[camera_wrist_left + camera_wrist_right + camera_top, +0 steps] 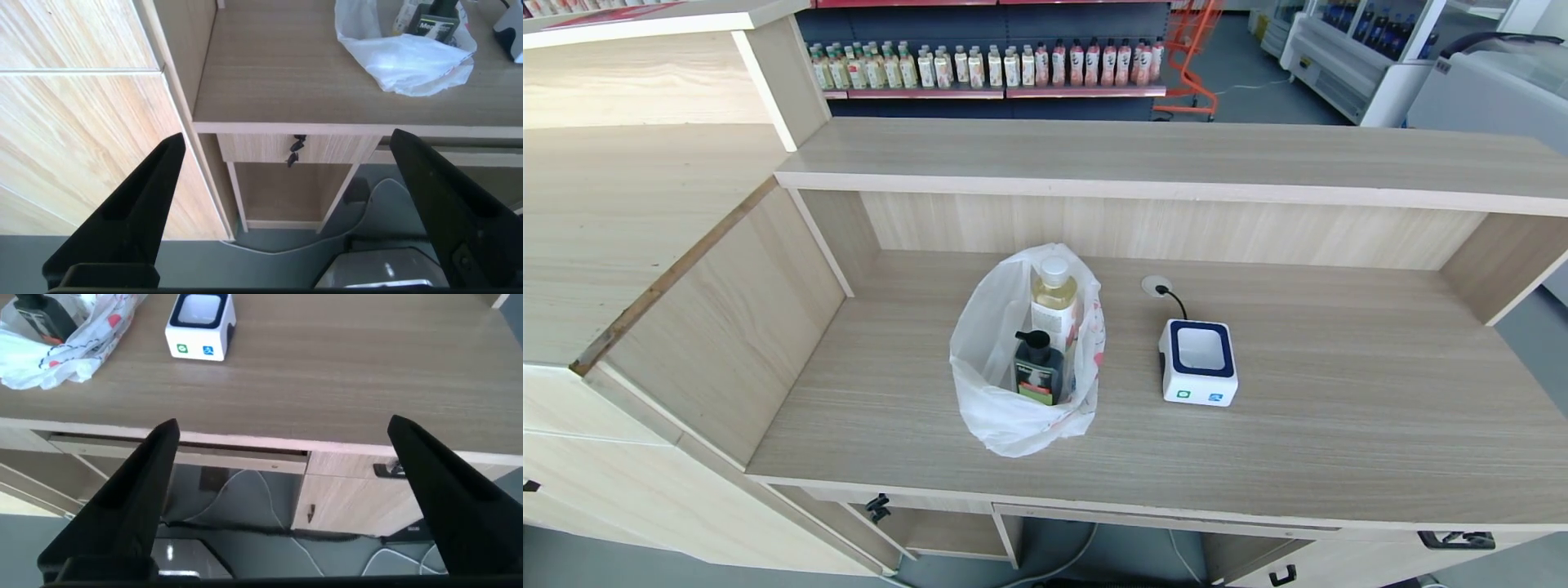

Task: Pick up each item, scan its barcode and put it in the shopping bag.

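A white plastic shopping bag [1001, 359] stands open on the wooden counter [1339, 408]. Inside it are a tall bottle of yellow liquid with a white cap [1054, 304] and a dark pump bottle [1038, 367]. To the bag's right sits the white barcode scanner [1197, 361] with a dark-rimmed window. My left gripper [286, 204] is open, held well above counter height in front of the counter's left end. My right gripper [282, 498] is open too, well above counter height in front of the counter's front edge, with the scanner [200, 327] and the bag [65, 339] farther off.
The counter has a raised back shelf [1176, 163] and side walls. A cable runs from the scanner to a hole [1156, 285] in the top. Drawers with black handles [1454, 539] sit under the front edge. Store shelves with bottles [980, 65] stand behind.
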Controlling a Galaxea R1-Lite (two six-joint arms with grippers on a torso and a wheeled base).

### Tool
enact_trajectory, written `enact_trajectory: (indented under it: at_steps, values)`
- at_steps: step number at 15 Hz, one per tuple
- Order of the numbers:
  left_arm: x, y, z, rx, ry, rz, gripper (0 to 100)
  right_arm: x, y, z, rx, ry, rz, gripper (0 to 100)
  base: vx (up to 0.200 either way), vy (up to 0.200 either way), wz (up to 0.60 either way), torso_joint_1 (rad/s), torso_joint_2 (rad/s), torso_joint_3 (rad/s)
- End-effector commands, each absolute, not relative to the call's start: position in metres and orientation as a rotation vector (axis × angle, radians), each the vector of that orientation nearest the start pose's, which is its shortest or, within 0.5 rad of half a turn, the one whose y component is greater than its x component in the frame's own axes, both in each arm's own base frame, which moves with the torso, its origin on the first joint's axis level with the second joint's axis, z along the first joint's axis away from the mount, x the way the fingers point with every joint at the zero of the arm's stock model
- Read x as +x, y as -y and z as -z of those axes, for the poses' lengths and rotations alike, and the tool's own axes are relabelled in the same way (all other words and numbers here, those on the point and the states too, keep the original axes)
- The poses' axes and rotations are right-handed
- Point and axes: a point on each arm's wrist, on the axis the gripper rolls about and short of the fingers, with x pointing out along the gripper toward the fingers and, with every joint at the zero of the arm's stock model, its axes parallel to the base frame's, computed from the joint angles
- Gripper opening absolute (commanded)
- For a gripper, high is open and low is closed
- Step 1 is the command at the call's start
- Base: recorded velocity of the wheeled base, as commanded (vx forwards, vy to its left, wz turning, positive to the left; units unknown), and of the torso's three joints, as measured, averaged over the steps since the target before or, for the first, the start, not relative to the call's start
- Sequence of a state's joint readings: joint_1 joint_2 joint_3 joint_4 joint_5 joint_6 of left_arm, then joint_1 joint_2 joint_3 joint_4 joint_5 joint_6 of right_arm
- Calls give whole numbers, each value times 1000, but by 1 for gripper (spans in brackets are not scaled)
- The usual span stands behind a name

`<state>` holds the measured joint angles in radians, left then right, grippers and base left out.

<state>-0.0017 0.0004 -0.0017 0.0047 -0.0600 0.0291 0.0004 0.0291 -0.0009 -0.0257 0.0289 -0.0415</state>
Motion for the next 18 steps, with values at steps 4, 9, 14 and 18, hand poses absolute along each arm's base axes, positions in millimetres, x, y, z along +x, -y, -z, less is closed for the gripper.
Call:
enact_trajectory:
  at_steps: [4, 9, 14, 18]
  values:
    - [-23, 1, -75, 29, -4, 61, 100, -23, -1, -77, -40, 17, -26, 0, 0, 0, 0, 0, 0, 0]
    - [-23, 1, -75, 29, -4, 61, 100, -23, -1, -77, -40, 17, -26, 0, 0, 0, 0, 0, 0, 0]
    - [-23, 1, -75, 29, -4, 61, 100, -23, -1, -77, -40, 17, -26, 0, 0, -40, 0, 1, 1, 0]
    - [-23, 1, -75, 35, -2, 63, 100, -23, -1, -77, -40, 17, -26, 0, 0, -200, 0, 5, 1, 4]
